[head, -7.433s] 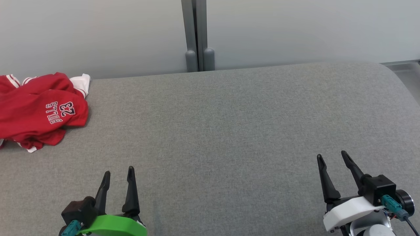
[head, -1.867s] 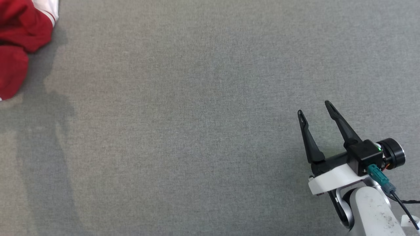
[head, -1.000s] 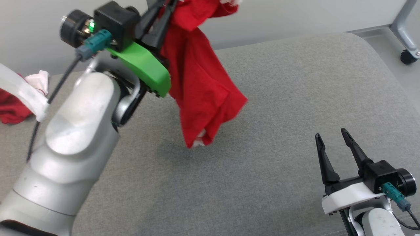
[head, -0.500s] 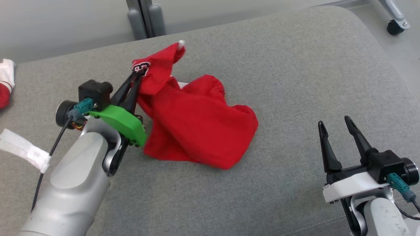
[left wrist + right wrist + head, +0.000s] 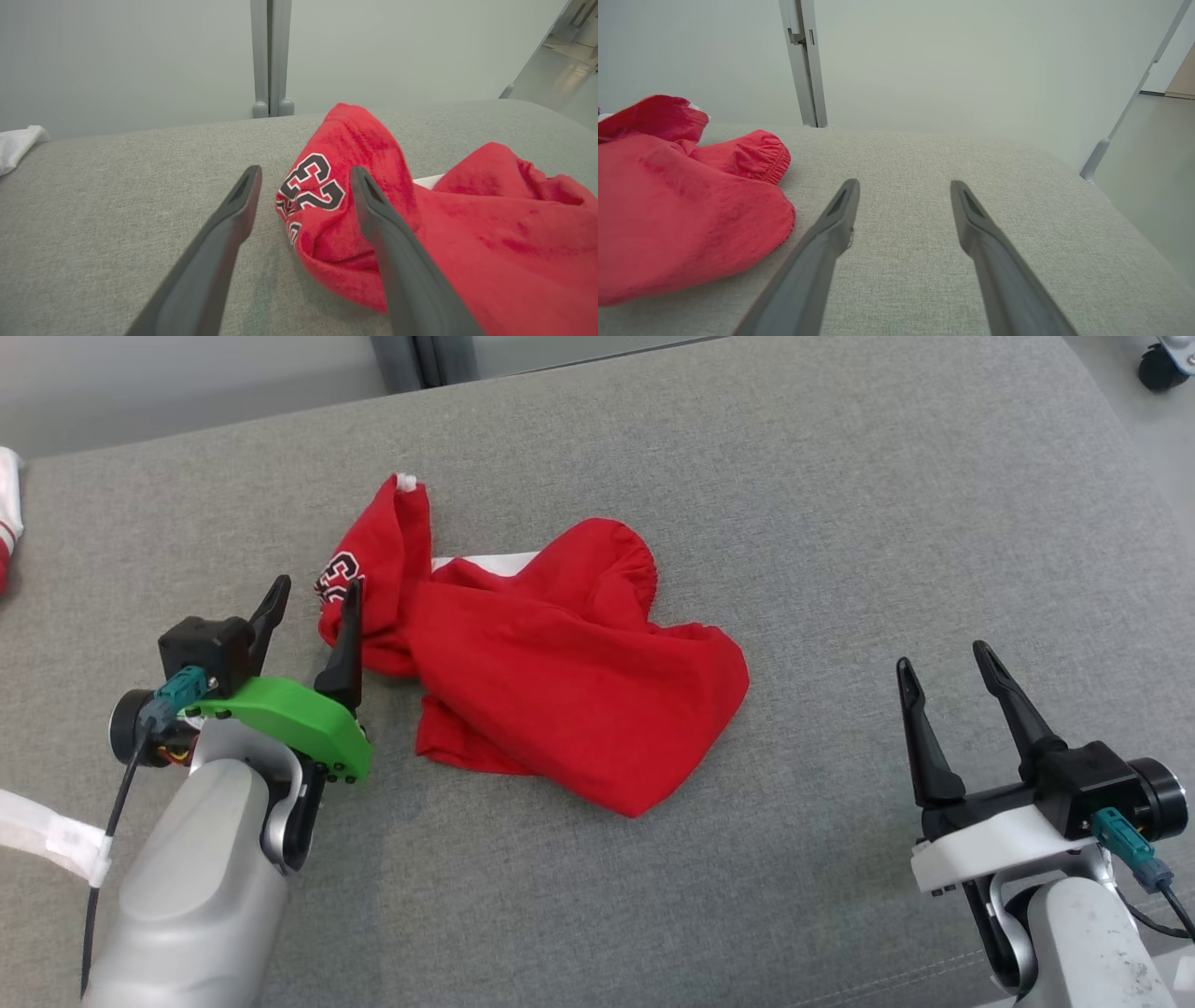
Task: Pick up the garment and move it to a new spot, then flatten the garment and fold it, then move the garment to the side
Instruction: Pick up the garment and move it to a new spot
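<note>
A: From the left, then: our left gripper (image 5: 316, 583) sits low over the grey cushion (image 5: 840, 523), fingers spread wide and gripping nothing; one finger is over bare cushion, the other right at the printed fold of the red garment (image 5: 560, 681); whether it touches the cloth we cannot tell

B: Agreed; the garment lies crumpled near the middle of the cushion, number print at its left end, a gathered hem humped at the back, a white strip peeping beneath; we judge the flattening not yet begun

A: Farther right, our right gripper (image 5: 941, 656) hovers well apart from the cloth, just as wide open and just as empty

B: Our worry is the layering; if we pinch the nearest fold we may catch two layers together, and pulling would drag the whole heap instead of spreading it

A: And a one-sided pull; with nothing pinning the far end, the cloth would slide across the cushion; a finger backing out carelessly could also snag that printed fold and rumple it further
</note>
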